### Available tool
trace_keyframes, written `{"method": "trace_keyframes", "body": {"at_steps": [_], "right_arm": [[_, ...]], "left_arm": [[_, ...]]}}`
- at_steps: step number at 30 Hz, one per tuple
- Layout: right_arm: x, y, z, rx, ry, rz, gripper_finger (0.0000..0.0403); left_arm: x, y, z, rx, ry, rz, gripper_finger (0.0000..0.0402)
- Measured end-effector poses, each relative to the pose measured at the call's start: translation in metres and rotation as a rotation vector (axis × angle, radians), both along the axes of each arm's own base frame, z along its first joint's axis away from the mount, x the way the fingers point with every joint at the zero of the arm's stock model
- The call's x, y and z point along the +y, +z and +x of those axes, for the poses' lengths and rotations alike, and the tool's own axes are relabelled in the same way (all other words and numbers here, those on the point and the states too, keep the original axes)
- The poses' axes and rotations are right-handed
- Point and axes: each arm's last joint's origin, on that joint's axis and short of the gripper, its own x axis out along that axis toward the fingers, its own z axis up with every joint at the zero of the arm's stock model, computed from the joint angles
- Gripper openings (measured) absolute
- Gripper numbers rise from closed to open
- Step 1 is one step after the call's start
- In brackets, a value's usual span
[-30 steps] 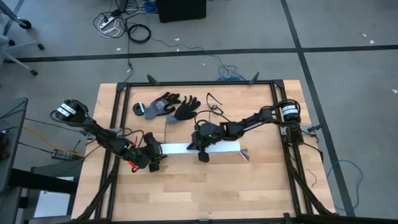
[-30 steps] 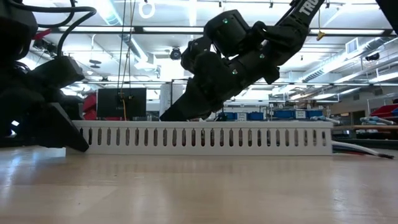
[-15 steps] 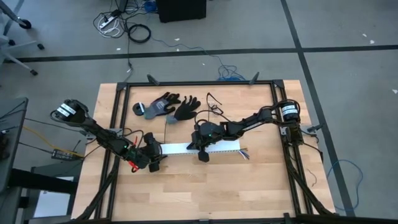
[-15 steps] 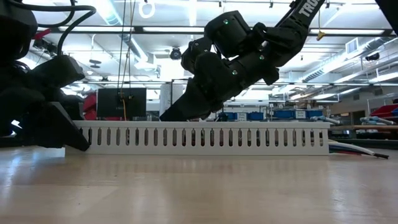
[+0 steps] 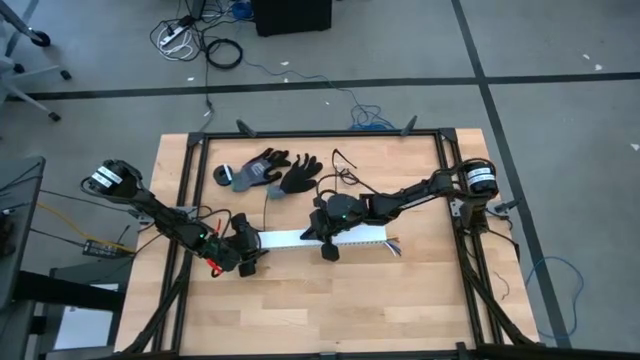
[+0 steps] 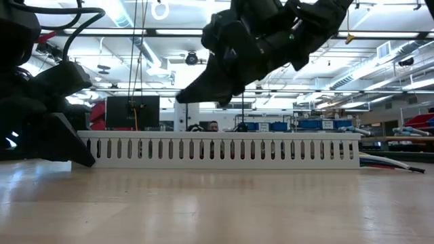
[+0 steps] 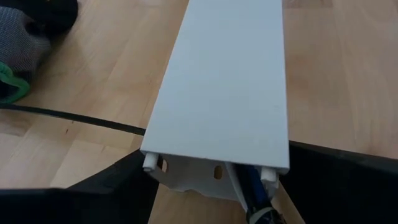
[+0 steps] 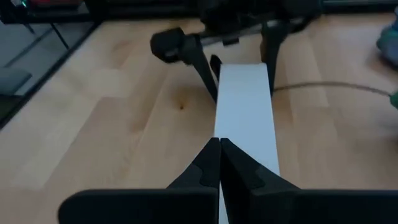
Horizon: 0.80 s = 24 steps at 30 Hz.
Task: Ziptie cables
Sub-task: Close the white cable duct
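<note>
Low view: right tool (image 6: 203, 88) pressed together above white duct (image 6: 220, 150); left tool (image 5: 248, 252) spread around its end.

No text, label or number can be read anywhere
</note>
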Motion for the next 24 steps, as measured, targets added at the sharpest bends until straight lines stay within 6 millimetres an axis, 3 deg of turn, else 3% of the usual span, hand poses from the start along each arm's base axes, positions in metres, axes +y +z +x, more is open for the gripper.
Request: {"method": "trace_keyframes", "body": {"at_steps": [4, 10, 24], "right_arm": [[0.0, -0.001, -0.006, 0.083, -0.019, -0.009, 0.0], [0.0, -0.021, -0.008, 0.202, -0.049, -0.004, 0.0], [-0.004, -0.045, -0.001, 0.225, -0.051, 0.008, 0.0]], "left_arm": [[0.0, 0.0, 0.0, 0.0, 0.0, 0.0, 0.0283], [0.0, 0.0, 0.0, -0.001, 0.0, -0.001, 0.0282], [0.0, -0.001, -0.001, 0.008, 0.006, -0.03, 0.028]]}}
